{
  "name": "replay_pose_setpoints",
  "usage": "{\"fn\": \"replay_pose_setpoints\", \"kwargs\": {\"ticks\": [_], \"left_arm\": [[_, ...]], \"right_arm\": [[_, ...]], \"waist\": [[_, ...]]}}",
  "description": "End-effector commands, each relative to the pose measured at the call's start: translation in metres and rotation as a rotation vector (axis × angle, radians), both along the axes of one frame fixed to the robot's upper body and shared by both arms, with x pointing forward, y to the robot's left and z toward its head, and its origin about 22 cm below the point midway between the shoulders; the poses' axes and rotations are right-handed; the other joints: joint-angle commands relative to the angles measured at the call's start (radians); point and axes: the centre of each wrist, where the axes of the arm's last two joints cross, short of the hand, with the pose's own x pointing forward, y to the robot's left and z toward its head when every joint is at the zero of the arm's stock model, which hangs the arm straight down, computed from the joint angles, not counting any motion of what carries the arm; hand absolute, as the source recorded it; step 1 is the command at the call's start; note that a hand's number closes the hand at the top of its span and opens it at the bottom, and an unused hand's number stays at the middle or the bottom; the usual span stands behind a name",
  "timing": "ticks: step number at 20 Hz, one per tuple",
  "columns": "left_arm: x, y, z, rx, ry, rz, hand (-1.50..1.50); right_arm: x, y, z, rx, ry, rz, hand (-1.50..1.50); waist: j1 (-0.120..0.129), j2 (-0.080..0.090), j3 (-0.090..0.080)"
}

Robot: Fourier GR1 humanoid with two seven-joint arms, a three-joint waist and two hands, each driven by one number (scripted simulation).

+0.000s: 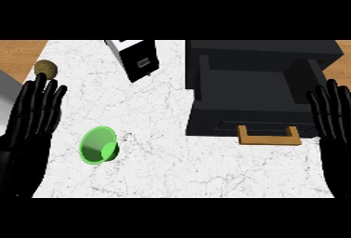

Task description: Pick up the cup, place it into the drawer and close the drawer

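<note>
We see the cup (99, 145): bright green, glossy, round-rimmed, lying on its side on the white marbled counter (171, 172), left of the drawer (250, 95). Drawer is open, a matte black box with a wooden handle (269, 136). Left hand (31, 111) and right hand (334, 116) both rest with fingers straight, holding nothing. Wood floor (21, 51) beyond.
</note>
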Motion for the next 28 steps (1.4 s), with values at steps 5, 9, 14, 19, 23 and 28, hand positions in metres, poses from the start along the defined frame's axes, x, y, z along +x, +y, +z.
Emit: {"fn": "replay_pose_setpoints", "kwargs": {"ticks": [5,9,14,19,23,28], "left_arm": [[-0.011,0.015,-0.015,-0.058,-0.020,-0.114,-1.50],[-0.012,-0.002,-0.023,-0.234,0.122,-0.182,-1.50],[-0.004,0.004,-0.019,-0.227,0.134,-0.165,-1.50],[-0.003,0.006,-0.011,-0.236,0.136,-0.183,-1.50],[-0.009,-0.020,-0.037,-0.228,0.155,-0.166,-1.50],[0.007,0.000,-0.041,-0.234,0.160,-0.129,-1.50]], "right_arm": [[0.010,-0.004,0.014,-0.017,-0.033,0.043,-1.50],[0.006,0.014,0.004,0.091,0.051,0.151,-1.50],[0.028,0.019,0.017,0.081,0.037,0.157,-1.50],[0.024,0.012,0.014,0.082,0.046,0.133,-1.50],[0.025,0.009,0.000,0.067,0.051,0.142,-1.50],[0.017,0.024,-0.006,0.088,0.049,0.148,-1.50]], "waist": [[-0.002,0.000,0.055],[-0.003,0.000,0.056],[-0.002,0.001,0.056],[-0.005,0.000,0.056],[-0.005,0.000,0.056],[-0.006,0.000,0.056]]}}
